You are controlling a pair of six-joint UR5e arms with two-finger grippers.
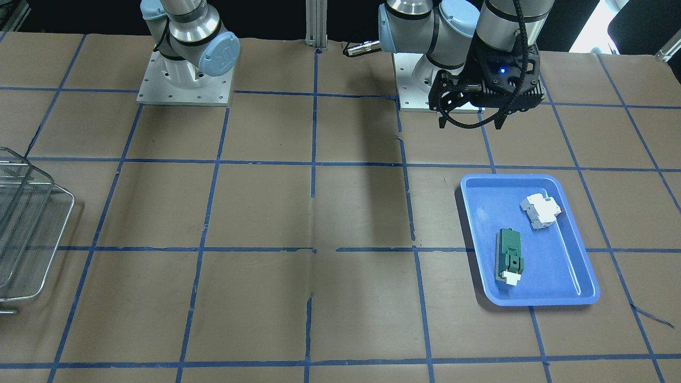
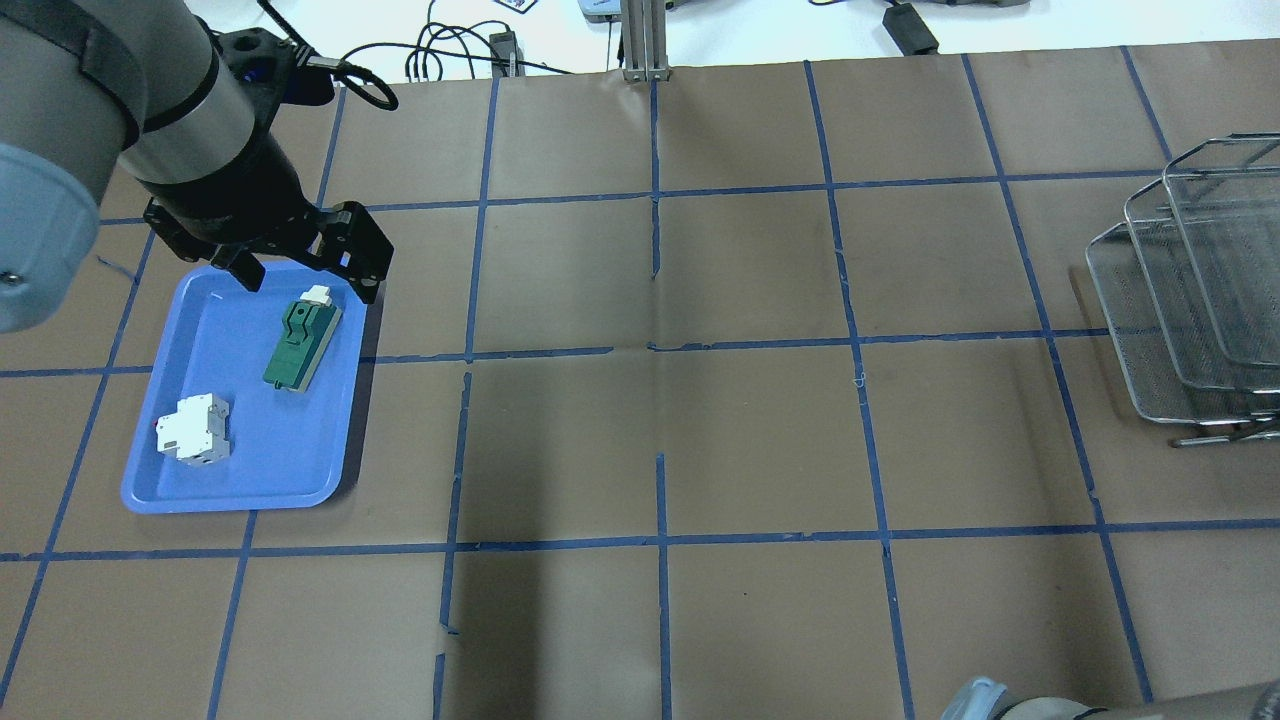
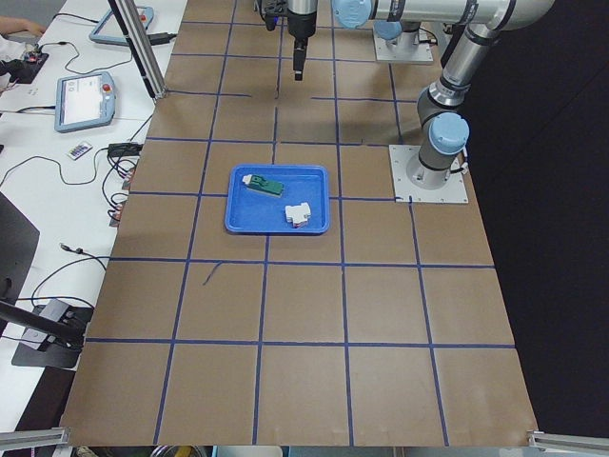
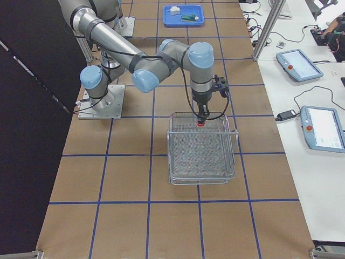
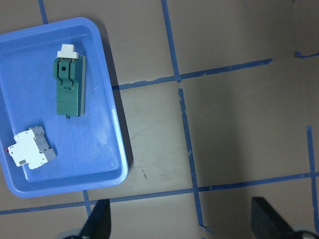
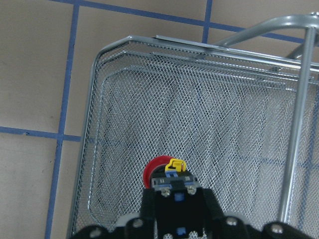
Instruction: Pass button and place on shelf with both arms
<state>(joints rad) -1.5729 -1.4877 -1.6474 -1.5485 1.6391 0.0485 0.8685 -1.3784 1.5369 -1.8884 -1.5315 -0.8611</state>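
Front view: left fingers (image 1: 442, 114) spread wide with nothing between them. They hang above the counter (image 1: 266, 213), well apart from the shelf (image 1: 32, 234), which is cut off at the opposite edge. The blue tray (image 1: 564, 255) sits at that same far end from the shelf. A green block (image 1: 509, 254) and a white block (image 1: 541, 211) lie in it, not touching.

Overhead: left fingers (image 2: 365, 280) open, over one end of the tray (image 2: 250, 450). The green block (image 2: 300, 345) lies nearer the shelf (image 2: 1180, 300) than the white block (image 2: 195, 430). The shelf's wire tiers overlap at the counter's other end.

Left-end view: tray (image 3: 249, 214) flat on the counter, with green block (image 3: 266, 185) and white block (image 3: 300, 214) inside.

Right-end view: right fingers (image 4: 201, 112) point straight down over the shelf (image 4: 202, 156). The button (image 4: 200, 124) has its red end down, just inside the shelf end nearest the tray (image 4: 170, 21). It hangs clear of the mesh.

Left wrist: left fingers (image 5: 97, 221) wide apart, bare counter between them. The tray (image 5: 25, 99) with both blocks is off to one side.

Right wrist: right fingers (image 6: 149, 209) clamped on the button (image 6: 158, 172), red ring toward the mesh, yellow and blue bits at the gripped end. The button is inside the shelf rim (image 6: 92, 99), closer to that side wall than to the opposite one.
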